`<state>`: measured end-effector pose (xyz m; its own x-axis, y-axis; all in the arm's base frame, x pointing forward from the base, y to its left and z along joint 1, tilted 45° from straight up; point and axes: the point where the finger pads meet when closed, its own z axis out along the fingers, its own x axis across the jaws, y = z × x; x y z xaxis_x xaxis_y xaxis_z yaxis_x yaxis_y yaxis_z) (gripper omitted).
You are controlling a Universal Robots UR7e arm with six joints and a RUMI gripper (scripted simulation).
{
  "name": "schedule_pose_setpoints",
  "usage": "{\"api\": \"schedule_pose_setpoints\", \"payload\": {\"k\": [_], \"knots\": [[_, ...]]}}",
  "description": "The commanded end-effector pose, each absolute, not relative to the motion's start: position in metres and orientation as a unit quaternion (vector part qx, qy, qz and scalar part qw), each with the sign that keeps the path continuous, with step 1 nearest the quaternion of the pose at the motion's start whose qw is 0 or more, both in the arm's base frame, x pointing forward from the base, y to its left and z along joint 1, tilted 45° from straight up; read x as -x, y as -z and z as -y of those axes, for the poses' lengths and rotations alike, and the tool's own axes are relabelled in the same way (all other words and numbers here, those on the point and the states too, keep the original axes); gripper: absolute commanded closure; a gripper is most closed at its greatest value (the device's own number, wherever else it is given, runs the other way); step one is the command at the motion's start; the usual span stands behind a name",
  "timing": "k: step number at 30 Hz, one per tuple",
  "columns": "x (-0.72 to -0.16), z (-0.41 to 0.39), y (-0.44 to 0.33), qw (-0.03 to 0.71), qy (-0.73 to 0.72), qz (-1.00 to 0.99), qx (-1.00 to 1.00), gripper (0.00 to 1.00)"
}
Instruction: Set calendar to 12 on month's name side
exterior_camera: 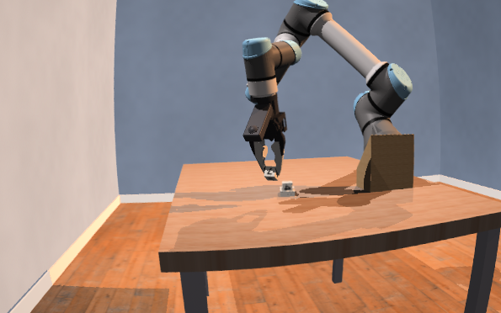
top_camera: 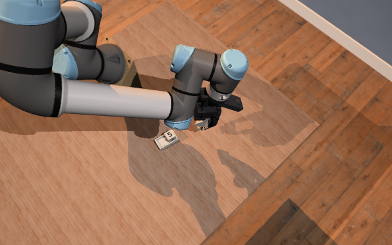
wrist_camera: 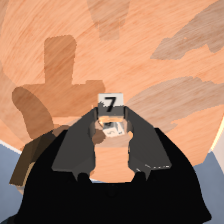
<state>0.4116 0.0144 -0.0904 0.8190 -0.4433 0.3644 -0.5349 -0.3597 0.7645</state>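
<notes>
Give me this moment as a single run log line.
phase: carry | gripper: shut on cube showing 7, above table | tray: one cube, 5 up, other slot open

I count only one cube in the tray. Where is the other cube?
The white number cube showing 7 is gripped in the black tool, above the wooden table, beside the small grey tray.
</notes>
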Motion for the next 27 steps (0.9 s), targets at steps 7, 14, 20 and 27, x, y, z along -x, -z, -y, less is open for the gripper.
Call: {"api": "schedule_pose_setpoints", "payload": {"k": [7,14,20,27], "knots": [[-0.4113,-0.0144,0.0911,0.469,-0.050,0.298,-0.830,0.89],[-0.4104,-0.0139,0.0924,0.445,-0.056,0.298,-0.843,0.89],[-0.4100,-0.0135,0.0923,0.414,-0.066,0.296,-0.858,0.89],[-0.4101,-0.0135,0.0909,0.391,-0.075,0.293,-0.869,0.89]]}}
